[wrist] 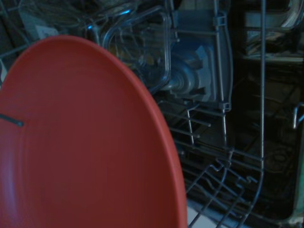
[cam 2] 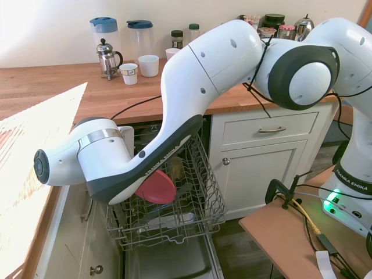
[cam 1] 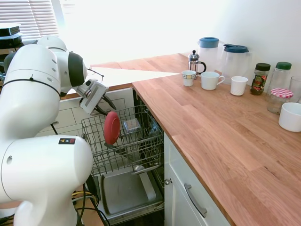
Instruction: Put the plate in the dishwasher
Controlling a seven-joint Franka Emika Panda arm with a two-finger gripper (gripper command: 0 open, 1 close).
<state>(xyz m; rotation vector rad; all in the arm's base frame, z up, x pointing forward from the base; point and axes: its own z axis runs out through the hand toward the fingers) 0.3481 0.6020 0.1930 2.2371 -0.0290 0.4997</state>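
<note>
The coral-red plate [cam 1: 112, 128] stands on edge in the pulled-out grey wire rack [cam 1: 141, 146] of the dishwasher [cam 1: 124, 188]. My gripper [cam 1: 107, 107] is right at the plate's top edge, reaching down over the rack. From the other side, my arm covers most of the plate [cam 2: 156, 189], and only its lower part shows among the wires. Up close in the wrist view, the plate [wrist: 80, 142] fills most of the picture, with rack wires [wrist: 218, 180] behind it. No view shows whether I am gripping the plate.
The dishwasher door [cam 1: 127, 193] lies open below the rack. Other dishes sit in the rack [cam 2: 192, 209]. On the wooden counter [cam 1: 221, 127] stand white mugs [cam 1: 211, 80], a French press [cam 1: 194, 62], jugs and jars. White cabinets [cam 2: 267, 157] flank the dishwasher.
</note>
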